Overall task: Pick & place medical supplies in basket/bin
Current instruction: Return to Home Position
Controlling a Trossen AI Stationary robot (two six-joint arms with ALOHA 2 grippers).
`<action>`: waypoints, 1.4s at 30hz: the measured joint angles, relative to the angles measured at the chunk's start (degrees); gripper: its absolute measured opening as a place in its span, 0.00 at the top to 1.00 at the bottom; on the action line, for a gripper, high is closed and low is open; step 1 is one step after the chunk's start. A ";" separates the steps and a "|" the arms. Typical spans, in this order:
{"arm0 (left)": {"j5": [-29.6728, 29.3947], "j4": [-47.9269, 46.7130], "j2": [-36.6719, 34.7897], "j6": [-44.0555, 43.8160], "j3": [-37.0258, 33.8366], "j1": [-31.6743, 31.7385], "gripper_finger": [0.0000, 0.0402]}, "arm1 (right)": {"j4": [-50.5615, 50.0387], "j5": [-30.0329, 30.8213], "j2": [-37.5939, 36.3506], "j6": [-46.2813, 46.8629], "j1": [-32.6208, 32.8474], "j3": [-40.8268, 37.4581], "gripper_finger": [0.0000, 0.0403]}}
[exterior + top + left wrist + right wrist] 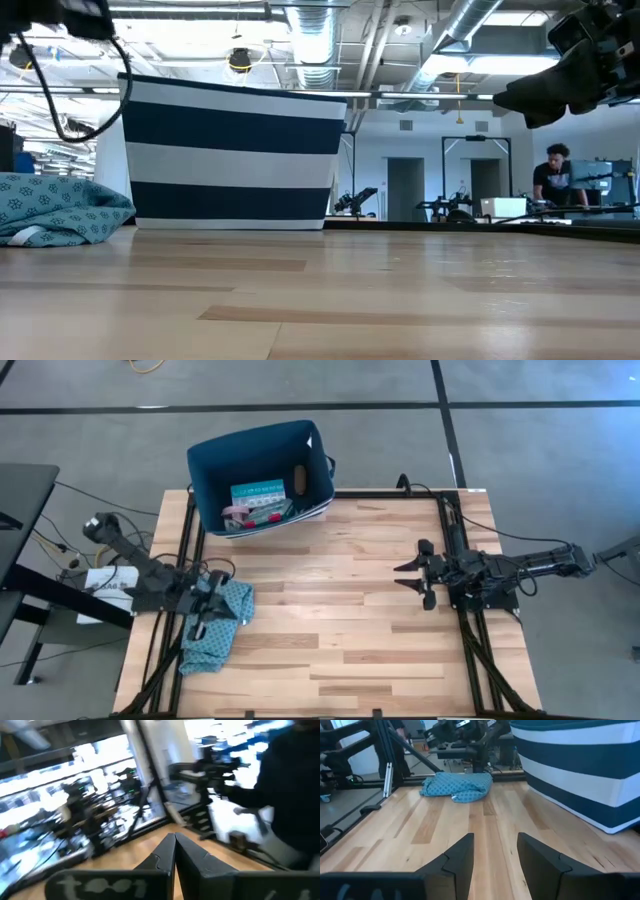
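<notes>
The dark navy bin [262,470] stands at the table's far edge, left of centre; the low view shows its white-striped wall [230,150]. Inside lie a teal-red-white flat box [257,493], a pink roll [237,513] and other small items I cannot tell apart. My left gripper [200,622] hovers shut over the teal patterned cloth [218,625] at the table's left edge, its fingers meeting in the left wrist view [175,852]. My right gripper [410,575] is open above the table's right half, empty, fingers pointing left [495,855].
The crumpled teal cloth [55,205] lies on the table's left side, below the left arm. Bare wood [330,600] spreads between the two arms and in front of the bin [580,775]. A person [555,170] stands far back in the room.
</notes>
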 joint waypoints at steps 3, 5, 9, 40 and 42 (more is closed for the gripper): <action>3.14 -1.46 -4.46 -1.76 -1.88 4.69 1.00 | -0.16 0.02 -0.01 -0.12 -0.08 0.00 0.65; 4.47 -3.48 -7.36 -1.58 -2.15 7.61 1.00 | -0.19 0.01 -0.01 -1.14 -0.06 0.00 0.65; 4.88 -6.81 -12.30 -2.44 -3.91 14.06 1.00 | -0.14 0.06 0.00 -4.04 -0.06 0.00 0.64; 9.56 -20.32 -16.68 -16.79 -4.08 29.35 1.00 | 3.11 3.40 -0.73 4.08 -0.06 -5.20 0.66; 9.43 -20.29 -16.68 -17.94 -4.08 29.33 1.00 | 3.00 3.32 -0.73 6.74 -0.06 -5.20 0.66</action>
